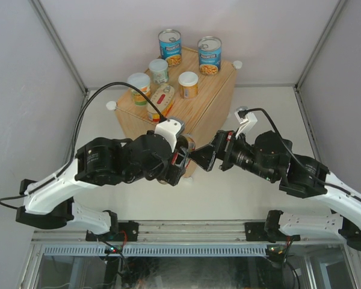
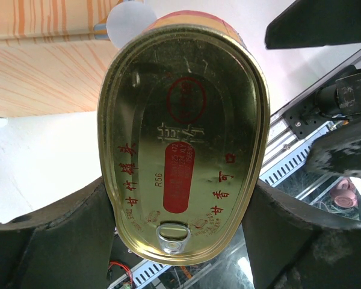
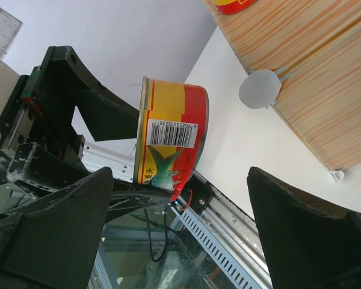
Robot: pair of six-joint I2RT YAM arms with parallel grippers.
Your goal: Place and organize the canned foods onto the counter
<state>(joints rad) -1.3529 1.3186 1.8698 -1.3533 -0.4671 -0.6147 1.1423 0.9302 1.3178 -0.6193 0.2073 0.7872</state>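
Observation:
The counter [image 1: 212, 96] is a light wood-grain box with white knobs. On it stand two tall blue cans [image 1: 169, 47] [image 1: 209, 55], three small pale-lidded cans [image 1: 158, 70] [image 1: 139, 87] [image 1: 188, 84] and one flat oval red-yellow tin [image 1: 161, 101]. My left gripper [image 1: 182, 161] is shut on a second oval tin [image 2: 180, 138], held on edge in the air just off the counter's near corner. This tin also shows in the right wrist view [image 3: 171, 138]. My right gripper [image 1: 203, 158] is open and empty, its fingers [image 3: 54, 235] facing the held tin from a short way off.
The counter's side wall [image 2: 42, 66] and a corner knob [image 2: 129, 21] are close behind the held tin. The same knob [image 3: 259, 88] shows in the right wrist view. The white table [image 1: 271, 102] is walled on three sides. A metal rail [image 1: 186, 229] runs along the near edge.

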